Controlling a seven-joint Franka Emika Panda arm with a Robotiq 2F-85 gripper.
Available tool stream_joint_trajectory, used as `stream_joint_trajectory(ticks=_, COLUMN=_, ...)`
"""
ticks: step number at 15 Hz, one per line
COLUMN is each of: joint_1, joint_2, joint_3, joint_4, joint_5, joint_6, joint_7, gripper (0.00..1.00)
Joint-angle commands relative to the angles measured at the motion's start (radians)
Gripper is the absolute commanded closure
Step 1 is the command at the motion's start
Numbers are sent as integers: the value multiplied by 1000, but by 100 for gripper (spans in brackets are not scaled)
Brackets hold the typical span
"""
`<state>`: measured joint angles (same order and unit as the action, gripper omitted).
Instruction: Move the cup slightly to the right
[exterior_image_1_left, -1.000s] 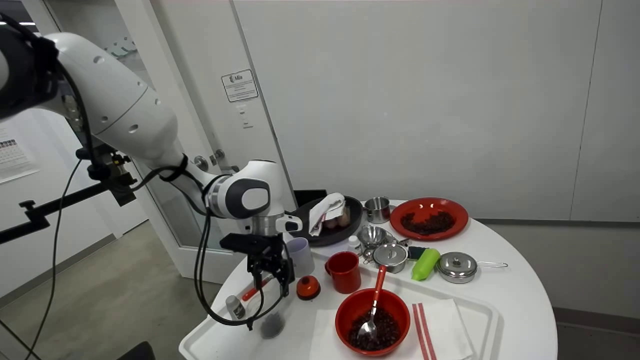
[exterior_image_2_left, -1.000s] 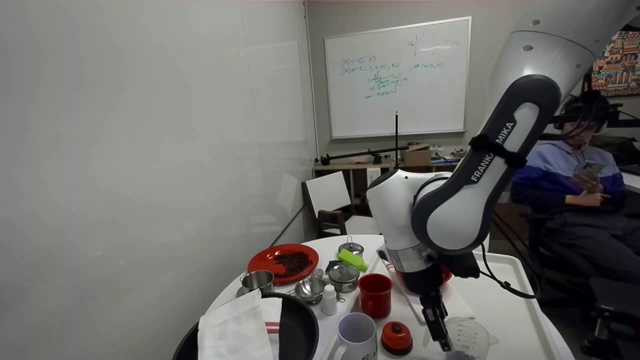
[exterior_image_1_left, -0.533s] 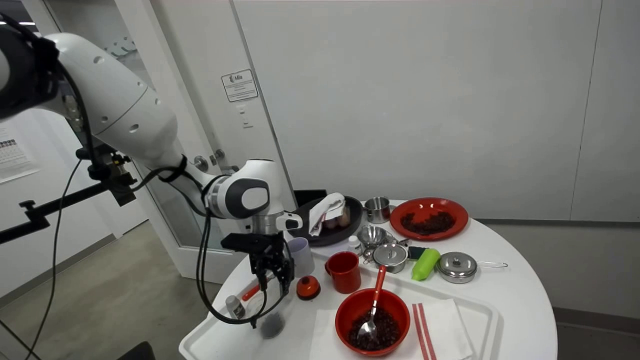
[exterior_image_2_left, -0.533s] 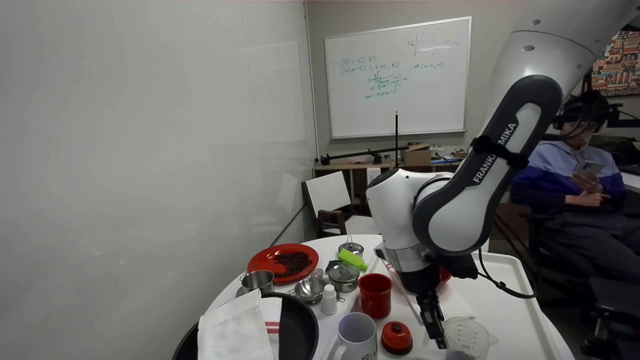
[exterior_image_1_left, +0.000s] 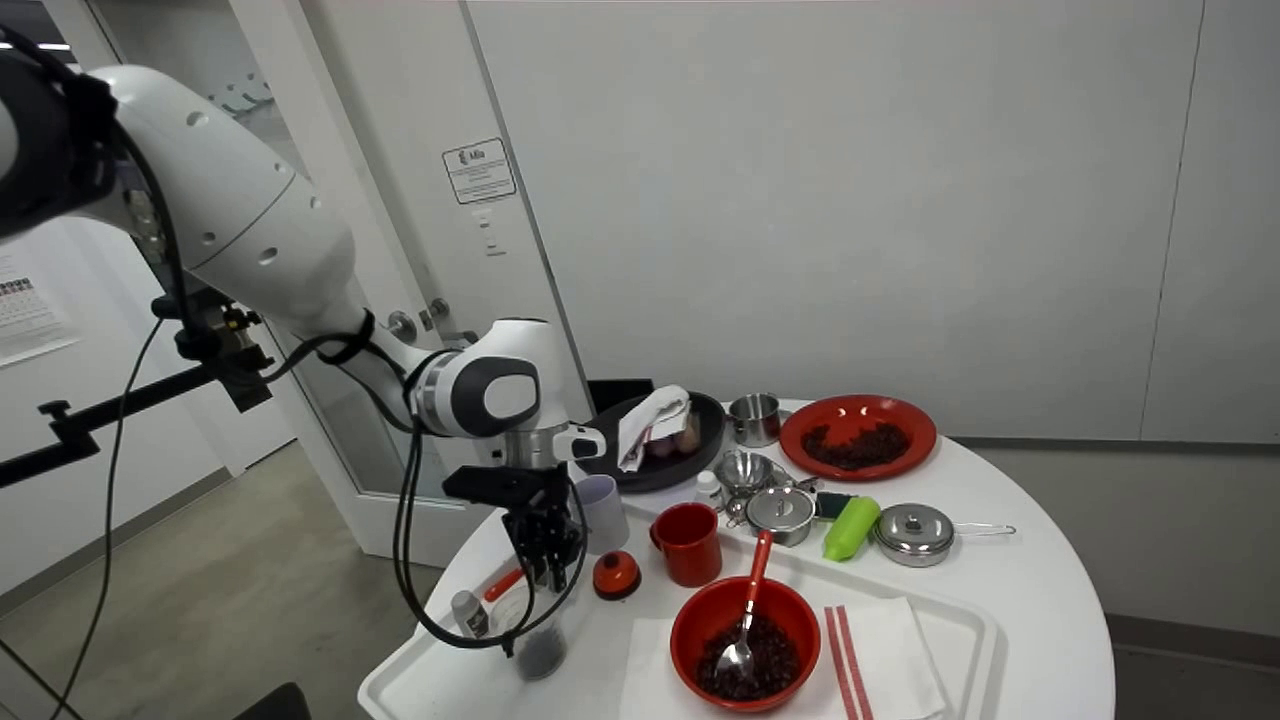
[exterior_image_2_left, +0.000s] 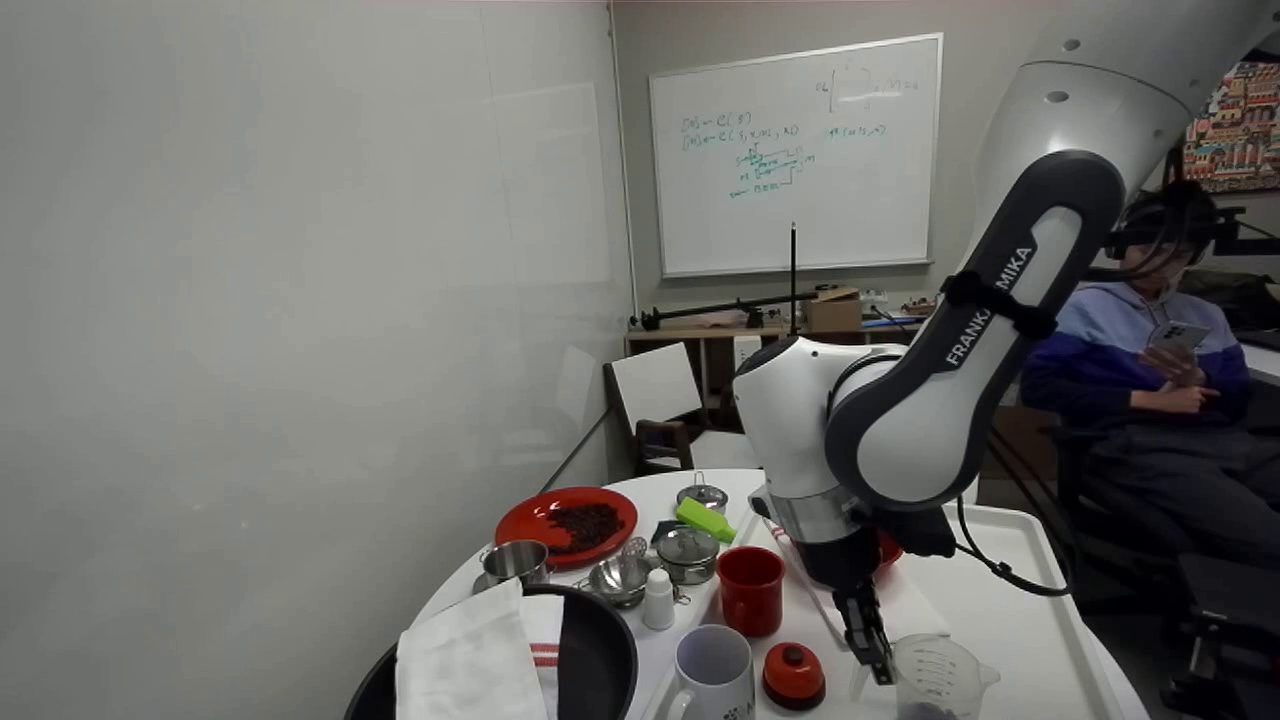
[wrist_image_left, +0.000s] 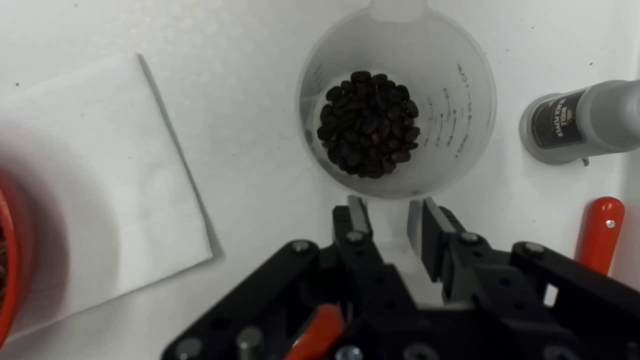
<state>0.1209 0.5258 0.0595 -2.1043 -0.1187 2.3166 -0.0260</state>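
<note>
The cup (wrist_image_left: 452, 160) is a clear measuring cup with dark beans in its bottom, upright on the white tray (exterior_image_1_left: 988, 650). It shows in both exterior views, partly behind cables in one of them. In the wrist view its spout points away from my gripper (wrist_image_left: 391, 206), and a translucent handle runs back between the fingers. My jaws have closed in around that handle, just outside the cup's rim, and appear shut on it. How firmly both pads touch is hard to see through the clear plastic.
A pepper bottle (wrist_image_left: 560, 127) and a red-handled utensil (wrist_image_left: 602, 230) lie beside the cup. A small red dome (exterior_image_2_left: 794, 675), a white mug (exterior_image_2_left: 713, 668) and a red mug (exterior_image_1_left: 690, 545) stand near. The red bowl (exterior_image_1_left: 690, 640) with a spoon sits on a napkin (wrist_image_left: 120, 200).
My fingers have come together around the handle. The cup has shifted very slightly during this, while the arm has stayed almost still over the last half second.
</note>
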Motion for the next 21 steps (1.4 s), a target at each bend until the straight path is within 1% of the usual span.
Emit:
stream_joint_trajectory(ticks=1, joint_1=1, joint_2=2, joint_3=-4, joint_4=15, joint_5=-11, joint_6=-22, joint_7=0, gripper=88)
stream_joint_trajectory(ticks=4, joint_1=-18, joint_2=-33, joint_3=0, joint_4=-3, joint_5=9, joint_6=-23, joint_7=-11, gripper=88)
stream_joint_trajectory(ticks=6, joint_1=-39, joint_2=-78, joint_3=1, joint_4=-26, joint_5=25, joint_6=-25, joint_7=-24, gripper=88)
stream_joint_trajectory(ticks=9, joint_1=-83, joint_2=-160, joint_3=-9, joint_4=-45, joint_5=45, joint_6=-59, joint_7=-43, gripper=88)
stream_joint_trajectory(ticks=13, joint_1=-137, joint_2=-231, joint_3=-47, joint_4=-23, joint_5=54, joint_6=-156, joint_7=-40, gripper=88)
stream_joint_trajectory(ticks=17, joint_1=-175, joint_2=-255, joint_3=-93, joint_4=2, joint_5=43, joint_6=-274, joint_7=-18, gripper=88)
stream_joint_trajectory(ticks=19, joint_1=-195, joint_2=-260, joint_3=-115, joint_4=5, joint_5=48, joint_6=-301, joint_7=-9, gripper=88)
stream_joint_trajectory(ticks=21, joint_1=-217, joint_2=-263, joint_3=-136, joint_4=-1, joint_5=60, joint_6=-303, joint_7=-4, gripper=88)
